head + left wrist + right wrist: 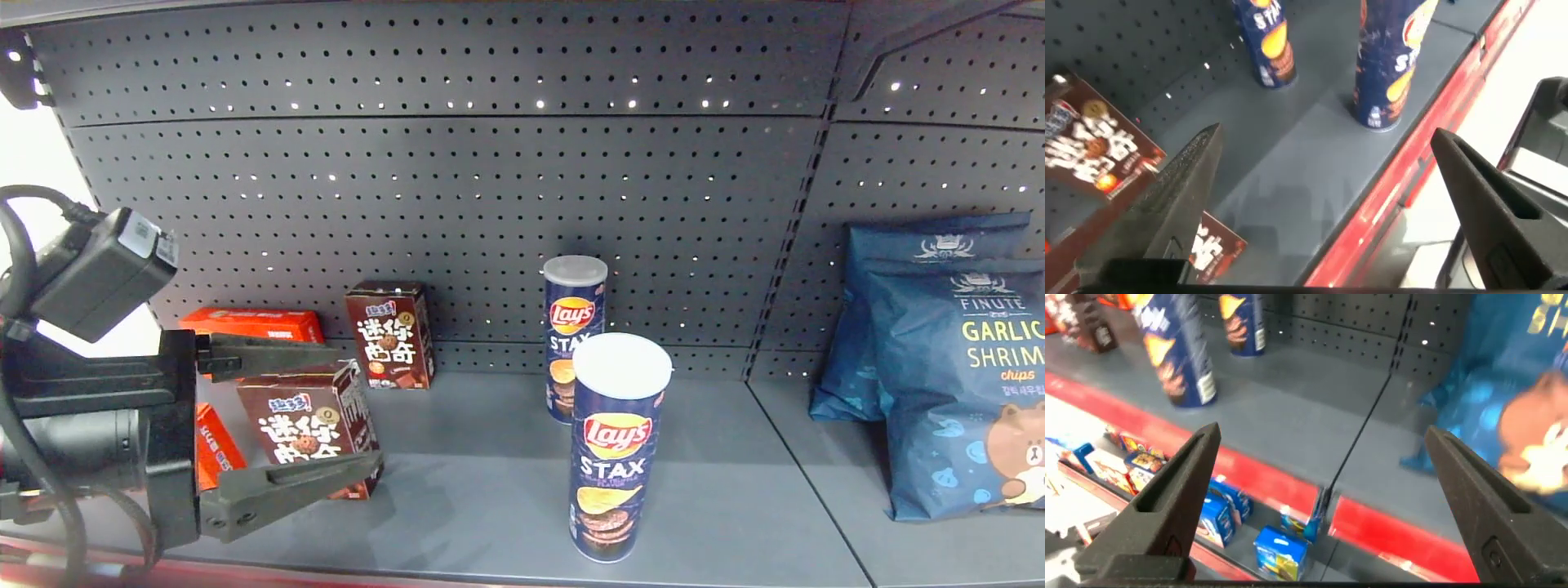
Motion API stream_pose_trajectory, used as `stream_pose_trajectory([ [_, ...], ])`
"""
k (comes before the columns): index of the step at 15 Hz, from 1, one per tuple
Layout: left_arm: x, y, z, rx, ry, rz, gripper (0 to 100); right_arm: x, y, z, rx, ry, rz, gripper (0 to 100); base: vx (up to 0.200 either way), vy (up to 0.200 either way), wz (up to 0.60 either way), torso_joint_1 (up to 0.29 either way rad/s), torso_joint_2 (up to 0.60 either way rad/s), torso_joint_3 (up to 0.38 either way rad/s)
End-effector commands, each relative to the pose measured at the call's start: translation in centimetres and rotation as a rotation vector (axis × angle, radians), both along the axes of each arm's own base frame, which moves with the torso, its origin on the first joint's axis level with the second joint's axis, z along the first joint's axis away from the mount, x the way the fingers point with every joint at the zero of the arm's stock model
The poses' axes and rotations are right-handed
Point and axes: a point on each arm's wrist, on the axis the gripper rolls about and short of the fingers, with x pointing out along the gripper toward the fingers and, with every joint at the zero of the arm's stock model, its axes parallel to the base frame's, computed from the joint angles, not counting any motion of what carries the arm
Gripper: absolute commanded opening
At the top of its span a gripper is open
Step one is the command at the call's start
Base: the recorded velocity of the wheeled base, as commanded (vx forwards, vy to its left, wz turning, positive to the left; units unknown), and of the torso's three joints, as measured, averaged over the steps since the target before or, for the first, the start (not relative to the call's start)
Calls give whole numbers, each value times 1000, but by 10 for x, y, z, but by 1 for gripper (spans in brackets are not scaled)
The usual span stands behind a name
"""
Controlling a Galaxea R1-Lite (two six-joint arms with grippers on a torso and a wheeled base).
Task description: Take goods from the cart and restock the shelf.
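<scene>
The shelf (735,490) is smooth dark grey sheet metal with a perforated back panel (457,204) and a glossy red front strip (1404,188). At centre frame in the head view stand two upright cylindrical chip cans with flat pale plastic lids. The front can (614,457) is lower in the frame, and the rear can (573,335) is just behind it, slightly left. At lower left are two brown cardboard cookie boxes, the rear box (390,333) upright near the panel and the front box (310,425) nearer the shelf's edge. Flat red cartons (253,322) lie beside them. At the right edge, glossy, crinkled blue shrimp chip bags (963,392) stand one before another.

The left gripper (359,408), matte black and tapered, is spread wide at the left edge and holds nothing; its wrist view shows bare shelf between its jaws. The right gripper (1323,433) is likewise spread wide and empty, over the red strip. A lower tier holds small blue cartons (1278,547).
</scene>
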Motion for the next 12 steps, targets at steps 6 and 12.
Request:
stream_pose_trajectory([
  [6,6,2,-1,-12,0,21,100,107,52,38,-141,352,226,100,0,0,0,0,0,0],
  [12,15,-2,-2,-6,12,11,100,144,75,20,-200,373,116,100,0,0,0,0,0,0],
])
